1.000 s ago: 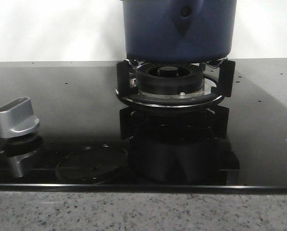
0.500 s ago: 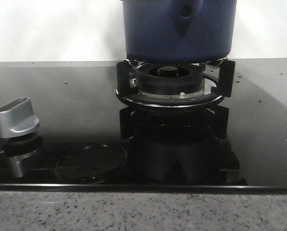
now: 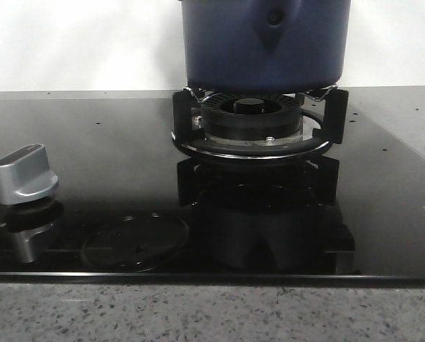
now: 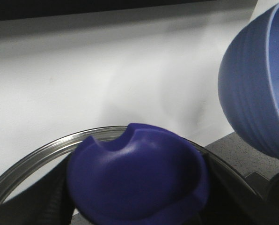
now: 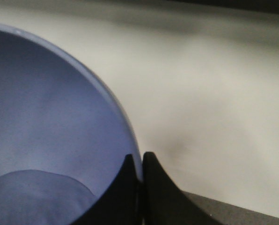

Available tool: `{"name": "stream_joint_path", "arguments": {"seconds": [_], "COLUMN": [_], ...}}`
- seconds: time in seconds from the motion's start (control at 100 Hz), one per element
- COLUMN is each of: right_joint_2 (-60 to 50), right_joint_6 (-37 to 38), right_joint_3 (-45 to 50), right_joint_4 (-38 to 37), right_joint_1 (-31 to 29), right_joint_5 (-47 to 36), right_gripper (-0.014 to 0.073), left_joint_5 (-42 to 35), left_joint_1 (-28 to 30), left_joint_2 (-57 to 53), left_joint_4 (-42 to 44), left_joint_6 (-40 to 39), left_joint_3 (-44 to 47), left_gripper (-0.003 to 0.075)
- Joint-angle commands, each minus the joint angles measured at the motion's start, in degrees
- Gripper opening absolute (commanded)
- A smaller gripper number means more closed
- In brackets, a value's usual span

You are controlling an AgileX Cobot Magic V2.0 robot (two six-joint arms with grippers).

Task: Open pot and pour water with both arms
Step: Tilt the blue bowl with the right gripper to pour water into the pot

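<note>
On the black burner (image 3: pixel 252 125) sits the dark navy round pot (image 3: pixel 266 43). Left gripper (image 4: pixel 135 220) clamps its glass lid (image 4: pixel 32 159); right gripper (image 5: pixel 138 187) pinches the light-blue bowl's (image 5: pixel 46 140) rim. Next: tilt bowl over the pot.

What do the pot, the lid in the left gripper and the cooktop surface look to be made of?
Pot: probably coated metal, its navy sides matte, without glare. Lid: clear glass with a metal-looking rim and a glossy blue, likely plastic knob. Cooktop surface: glossy black glass, mirroring the burner.
</note>
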Motion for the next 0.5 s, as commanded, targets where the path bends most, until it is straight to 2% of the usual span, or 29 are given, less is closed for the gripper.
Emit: {"name": "stream_joint_path", "arguments": {"seconds": [0.0, 0.29, 0.49], "right_joint_2": [-2.5, -2.5, -2.5], "right_joint_6": [-0.2, -0.2, -0.2], "right_joint_3": [-2.3, -2.3, -2.3], "right_joint_4": [-2.8, -6.0, -11.9], "right_joint_1": [0.3, 0.4, 0.4], "right_joint_5": [-7.7, -11.8, -16.5], "right_gripper": [-0.0064, -0.0064, -0.0064], "left_joint_5": [0.4, 0.5, 0.5], "left_joint_1": [0.2, 0.2, 0.2], "left_joint_2": [-2.8, -2.8, -2.8], "left_joint_4": [-3.4, -3.4, -3.4], "left_joint_6": [-0.5, -0.5, -0.5], "left_joint_3": [-2.5, -2.5, -2.5], "left_gripper": [0.0388, 0.0388, 0.0388]}}
